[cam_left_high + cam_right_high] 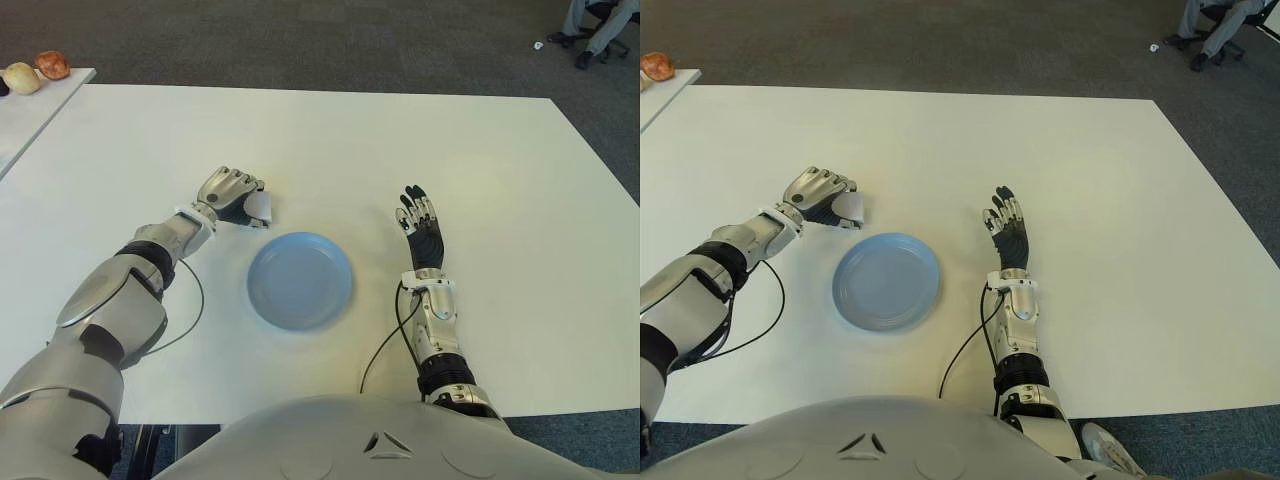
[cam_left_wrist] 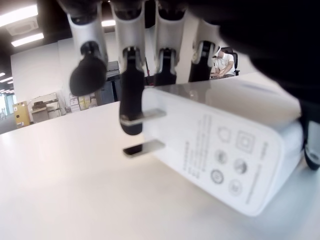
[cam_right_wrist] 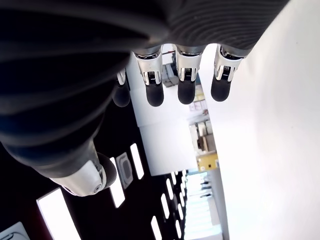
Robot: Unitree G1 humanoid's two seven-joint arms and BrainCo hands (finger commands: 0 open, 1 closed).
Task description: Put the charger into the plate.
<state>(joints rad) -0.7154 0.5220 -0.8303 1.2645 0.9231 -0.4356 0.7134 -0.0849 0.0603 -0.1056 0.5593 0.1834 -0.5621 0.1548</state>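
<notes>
Fingers point(image 2: 131, 95) of the left hand point(image 1: 228, 192) curl over the white charger point(image 2: 225, 155), which sits on the table point(image 1: 480, 160) with its prongs showing, just beyond the plate's point(image 1: 300, 281) far left rim. Grasping looks to be the step in hand; the charger appears not yet lifted. Next comes a lift and a short carry toward the plate, then release. Right of the plate, the right hand point(image 1: 420, 228) is held thumb side up, fingers straight and apart, empty.
</notes>
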